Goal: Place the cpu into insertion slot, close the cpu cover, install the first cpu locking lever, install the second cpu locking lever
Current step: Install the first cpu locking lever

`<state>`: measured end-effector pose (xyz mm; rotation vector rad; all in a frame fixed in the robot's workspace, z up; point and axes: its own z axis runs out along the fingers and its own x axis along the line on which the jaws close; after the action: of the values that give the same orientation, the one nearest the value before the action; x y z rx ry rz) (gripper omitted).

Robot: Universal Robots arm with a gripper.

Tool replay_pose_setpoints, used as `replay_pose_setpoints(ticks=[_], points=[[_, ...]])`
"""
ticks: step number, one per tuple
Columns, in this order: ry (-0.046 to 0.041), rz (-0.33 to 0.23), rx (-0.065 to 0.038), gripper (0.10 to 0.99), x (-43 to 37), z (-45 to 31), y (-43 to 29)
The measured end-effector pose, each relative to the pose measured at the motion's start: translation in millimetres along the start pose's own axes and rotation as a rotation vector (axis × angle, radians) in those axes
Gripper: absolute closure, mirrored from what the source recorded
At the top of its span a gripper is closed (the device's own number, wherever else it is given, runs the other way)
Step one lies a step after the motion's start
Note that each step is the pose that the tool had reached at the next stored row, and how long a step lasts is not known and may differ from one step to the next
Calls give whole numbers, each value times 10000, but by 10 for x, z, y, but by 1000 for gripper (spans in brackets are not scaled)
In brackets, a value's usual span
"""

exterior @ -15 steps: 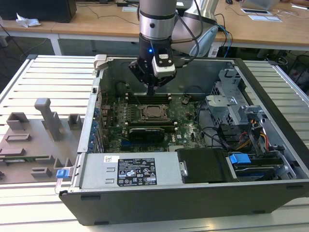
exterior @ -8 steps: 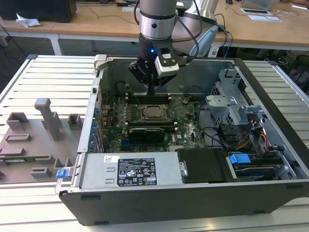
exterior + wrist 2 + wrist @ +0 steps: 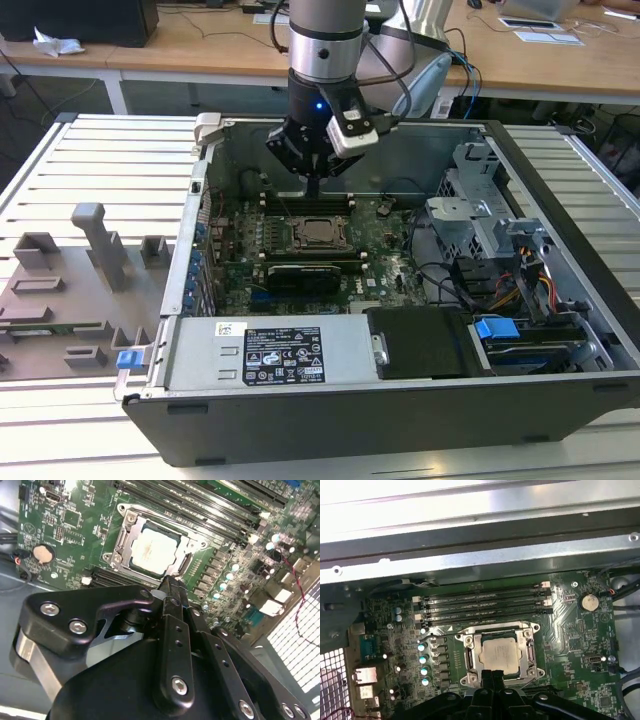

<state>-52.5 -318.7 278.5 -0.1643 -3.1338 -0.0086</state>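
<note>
The cpu (image 3: 318, 232) lies flat in the insertion slot (image 3: 300, 222) in the middle of the green motherboard, its silver-grey top facing up. In both wrist views the cpu (image 3: 152, 552) (image 3: 498, 655) shows through the window of the cpu cover (image 3: 187, 542) (image 3: 527, 652), which lies down over the insertion slot (image 3: 119, 537) (image 3: 468, 656). My gripper (image 3: 313, 185) hangs well above the socket's middle. Its black fingers are pressed together with nothing between them, the tips (image 3: 171, 582) (image 3: 493, 674) well clear of the socket.
Long black memory slots (image 3: 485, 602) run beside the socket. The case's metal wall (image 3: 400, 150) stands behind, a drive cage (image 3: 480, 215) and cables sit at the exterior view's right, and the power supply (image 3: 270, 355) is in front. A grey fixture board (image 3: 70, 290) lies outside the case.
</note>
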Motion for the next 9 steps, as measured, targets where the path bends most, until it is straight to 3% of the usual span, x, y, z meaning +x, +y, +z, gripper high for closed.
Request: replay_pose_setpoints(ticks=[9], points=[[7,-1161,5,980,0,0,0]])
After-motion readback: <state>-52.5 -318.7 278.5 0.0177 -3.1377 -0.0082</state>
